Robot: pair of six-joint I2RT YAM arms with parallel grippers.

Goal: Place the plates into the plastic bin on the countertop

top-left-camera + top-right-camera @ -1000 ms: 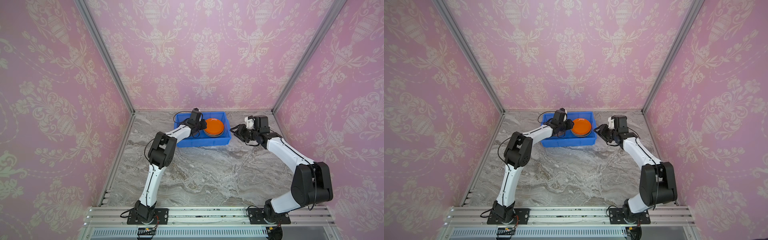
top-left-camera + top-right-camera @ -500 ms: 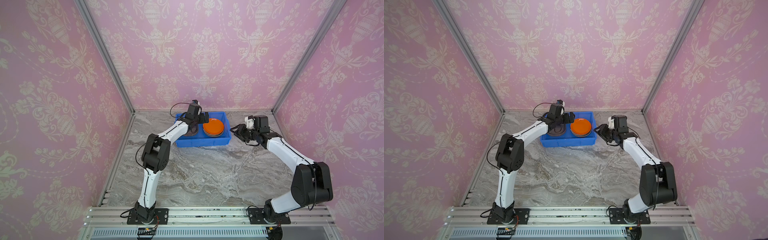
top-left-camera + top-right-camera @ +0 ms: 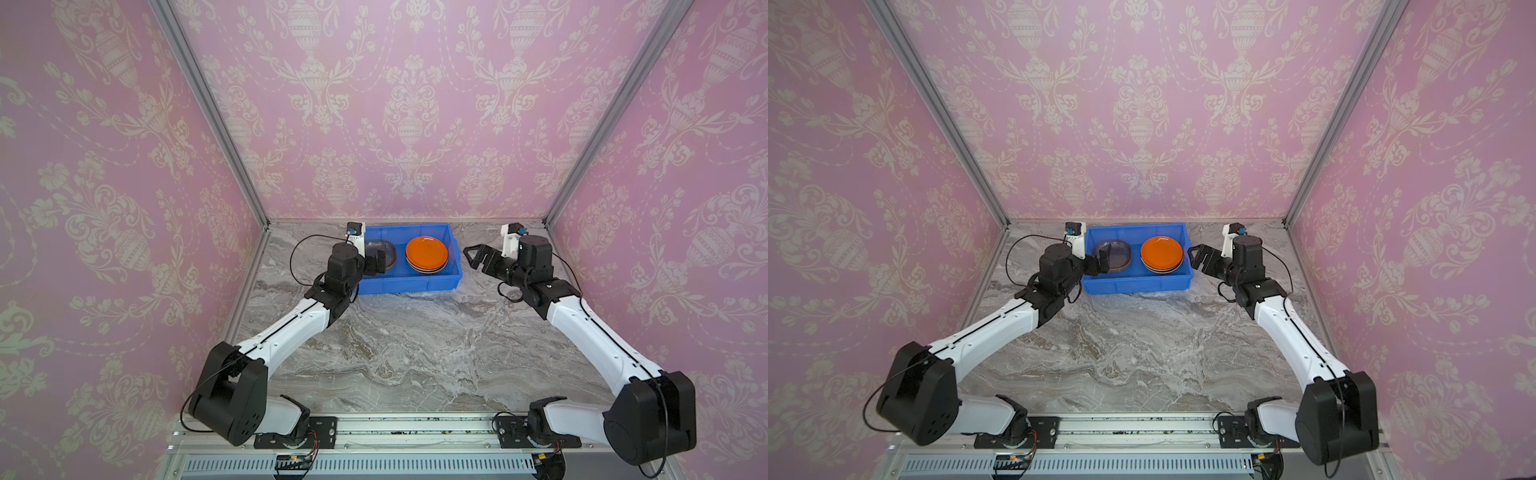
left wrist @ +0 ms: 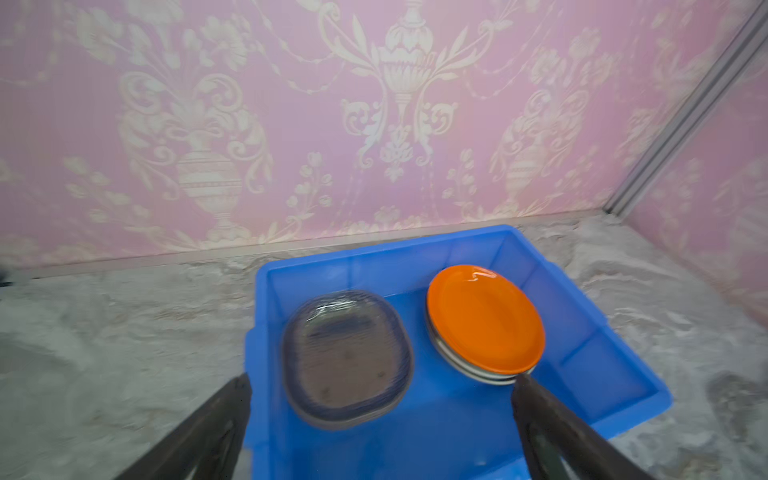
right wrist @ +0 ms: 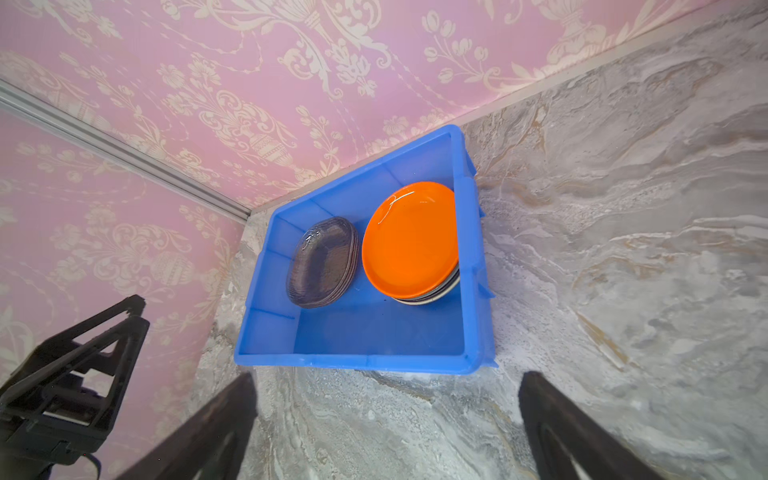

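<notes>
Where one bin [image 3: 409, 284] sits, two plate stacks [image 3: 427, 253]

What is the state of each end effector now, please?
Left end effector: open, holding nothing, over the plastic bin.
Right end effector: open, holding nothing, beside the bin.

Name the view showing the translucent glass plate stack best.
Right wrist view: the stack of translucent rounded-square glass plates is sharp and whole, layered edges showing, in the blue plastic bin. The left wrist view is nearer but blurred. Both top views show it small, partly behind the left gripper.
</notes>
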